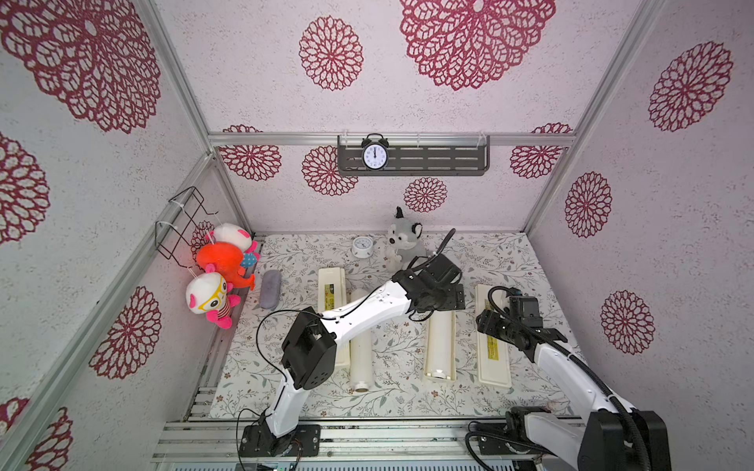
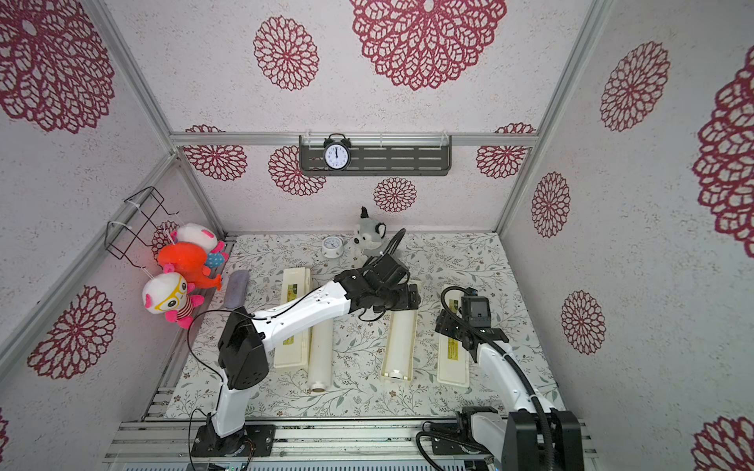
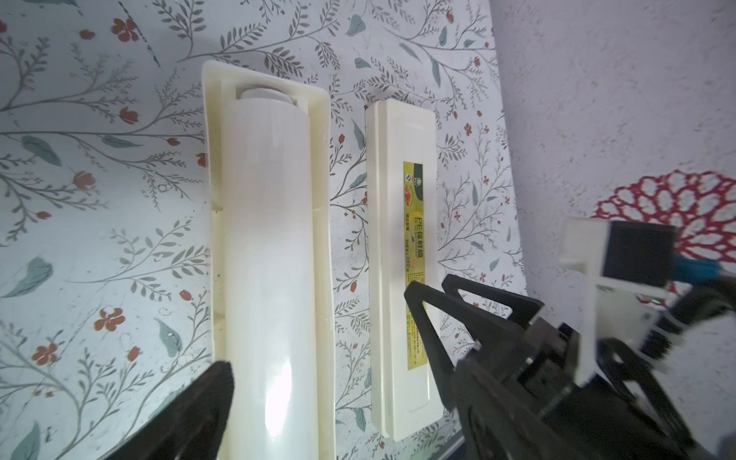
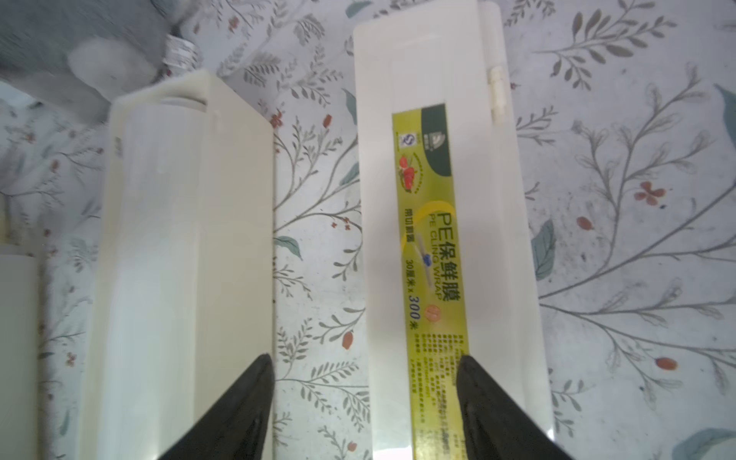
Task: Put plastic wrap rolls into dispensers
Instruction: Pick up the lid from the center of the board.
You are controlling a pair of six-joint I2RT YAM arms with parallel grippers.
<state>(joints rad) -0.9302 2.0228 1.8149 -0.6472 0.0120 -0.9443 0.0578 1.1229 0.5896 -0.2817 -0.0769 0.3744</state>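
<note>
The seated roll [image 3: 267,239] lies lengthwise inside the open tray [image 3: 211,159], a cream trough in the middle of the floral tablecloth [image 1: 400,359], filling it nearly end to end. Just beside that tray, toward the robot's right and parted from it by a strip of cloth, the labelled lid [image 4: 490,239] lies flat with its yellow-green strip facing up. The left gripper [image 1: 444,304] hangs over the far end of the tray. In the left wrist view only 1 of its fingers [image 3: 199,402] shows clearly, standing outside the tray wall and off the roll, so its jaws are spread and hold nothing. The right gripper [image 4: 364,358] hovers low over the gap between tray and lid, its 2 dark fingers wide apart with only cloth and the lid's edge between them, grasping nothing. In both top views the loose roll [image 1: 361,350] lies on the cloth apart from the tray, on the robot's left of it, with its tan core end toward the near edge. It lies touching or just beside the left dispenser [image 1: 331,281], a second cream box with its label up, and the left arm crosses above both. At the back of the cloth sit a grey husky plush [image 1: 404,240] and a small white clock [image 1: 362,246], with a grey pouch [image 1: 270,289] near the left wall
</note>
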